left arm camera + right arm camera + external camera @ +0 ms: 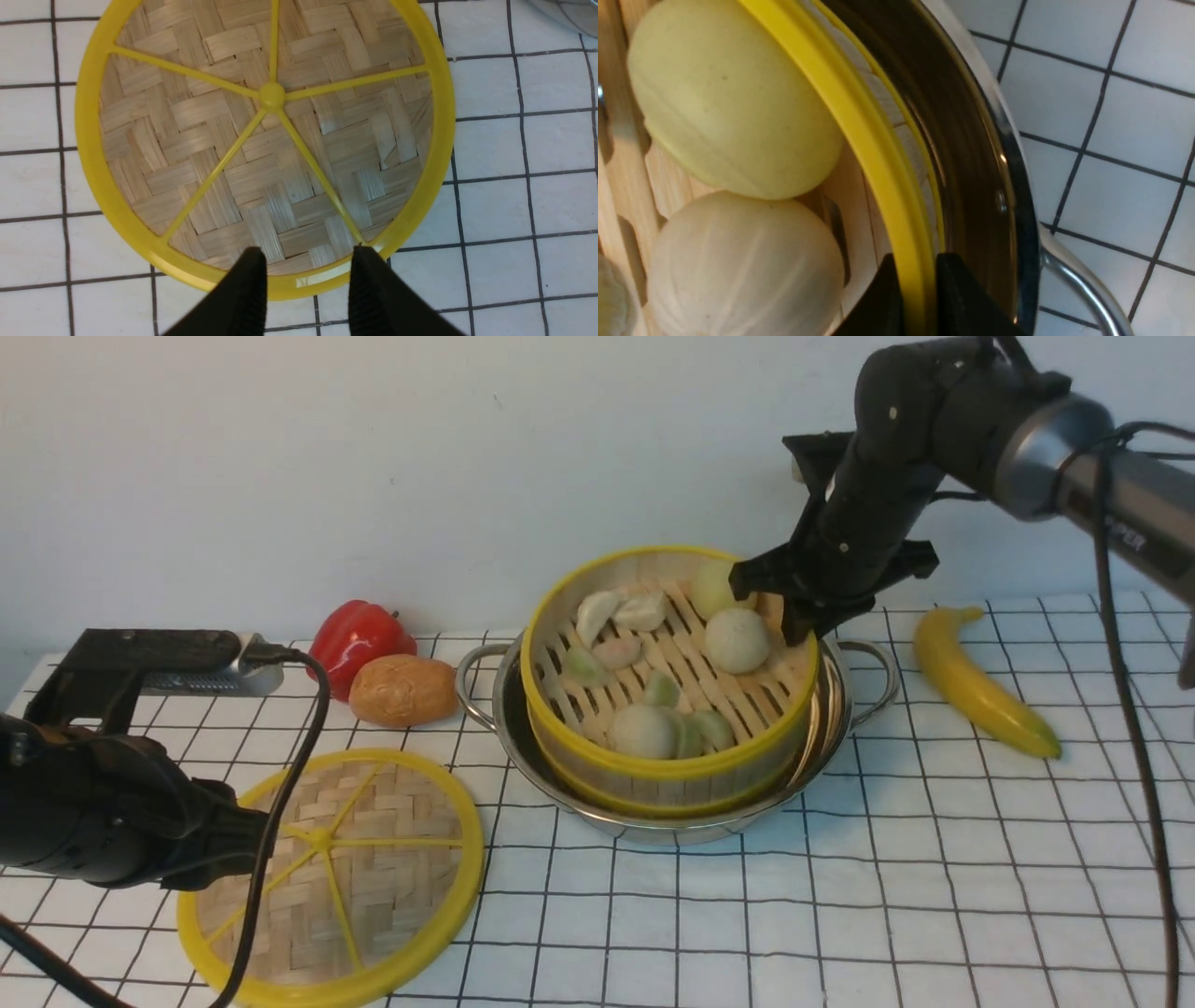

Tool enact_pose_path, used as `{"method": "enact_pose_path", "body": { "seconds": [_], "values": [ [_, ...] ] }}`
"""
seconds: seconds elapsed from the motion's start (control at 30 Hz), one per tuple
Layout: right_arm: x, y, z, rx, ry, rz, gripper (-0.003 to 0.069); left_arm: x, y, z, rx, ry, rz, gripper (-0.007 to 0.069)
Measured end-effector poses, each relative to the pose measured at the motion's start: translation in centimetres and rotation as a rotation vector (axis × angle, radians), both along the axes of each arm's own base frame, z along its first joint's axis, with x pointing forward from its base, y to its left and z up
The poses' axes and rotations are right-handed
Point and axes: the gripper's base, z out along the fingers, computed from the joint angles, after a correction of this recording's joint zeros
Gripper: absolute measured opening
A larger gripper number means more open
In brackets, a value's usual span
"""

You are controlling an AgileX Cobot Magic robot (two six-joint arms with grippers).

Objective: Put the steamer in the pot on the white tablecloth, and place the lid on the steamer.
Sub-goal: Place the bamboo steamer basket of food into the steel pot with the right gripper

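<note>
White tablecloth point(943, 896) bears the pot point(686, 833) near its far edge, the loaded steamer point(653, 782) inside, probably stiff but tippy, rim pinched by my right gripper point(917, 268); lid point(401, 896) near front-left corner, likely light, best gripped rimwise, left gripper point(308, 261) parted, empty.

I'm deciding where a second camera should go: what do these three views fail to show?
- Pot floor, front view: covered by the steamer.
- Underside of the lid, left wrist view: facing the tablecloth.
- Far side of the steamer's rim, right wrist view: cut off by the picture edge.
- Left arm, front view: partly cut off by the edge.
</note>
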Motion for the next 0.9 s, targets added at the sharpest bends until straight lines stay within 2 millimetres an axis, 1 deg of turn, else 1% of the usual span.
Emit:
{"method": "enact_pose_path", "body": {
  "seconds": [0.07,0.27,0.33,0.4,0.73,0.9],
  "values": [
    [0.1,0.0,-0.8,-0.009,0.014,-0.002,0.0081,0.0,0.0,0.0,0.0,0.0,0.0,0.0243],
    [0.4,0.1,-2.0,-0.015,0.035,-0.004,0.0081,0.0,0.0,0.0,0.0,0.0,0.0,0.0243],
    [0.6,0.2,-2.9,-0.02,0.049,-0.004,0.0081,0.0,0.0,0.0,0.0,0.0,0.0,0.0243],
    [0.6,0.2,-3.2,-0.019,0.054,-0.011,0.0081,0.0,0.0,0.0,0.0,0.0,0.0,0.0243],
    [0.7,0.2,-3.2,-0.022,0.05,-0.018,0.0081,0.0,0.0,0.0,0.0,0.0,0.0,0.0243],
    [0.7,0.2,-3.2,-0.015,0.05,-0.022,0.0122,0.0,0.0,0.0,0.0,0.0,0.0,0.0243]
  ]
}}
